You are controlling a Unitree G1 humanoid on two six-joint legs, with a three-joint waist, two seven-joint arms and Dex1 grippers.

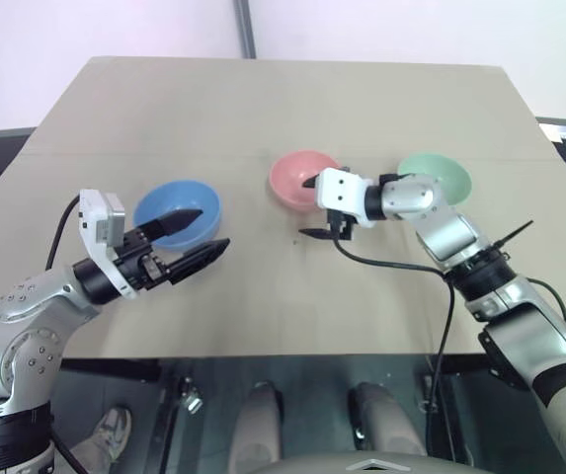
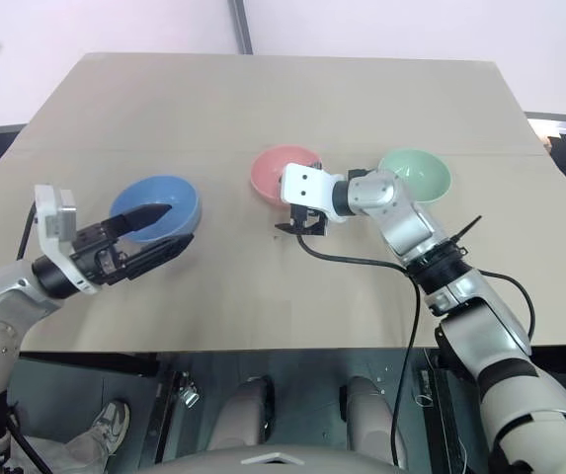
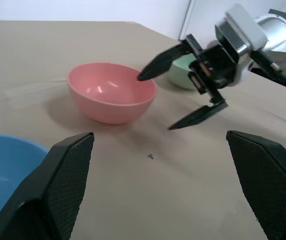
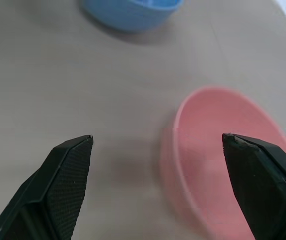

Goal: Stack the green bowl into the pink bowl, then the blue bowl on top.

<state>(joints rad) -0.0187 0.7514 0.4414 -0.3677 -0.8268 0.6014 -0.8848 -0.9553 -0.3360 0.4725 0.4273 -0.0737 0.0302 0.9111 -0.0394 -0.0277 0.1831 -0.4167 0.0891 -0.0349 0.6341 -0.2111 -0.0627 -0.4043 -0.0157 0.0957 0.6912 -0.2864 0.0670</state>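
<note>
My right gripper (spread wide, empty) straddles the pink bowl rim; redirect to the green bowl first.

Three plain round bowls sit upright, empty and apart. The blue bowl lies under the left hand's upper finger. The pink bowl sits beside the right hand, the green bowl behind its arm.
</note>
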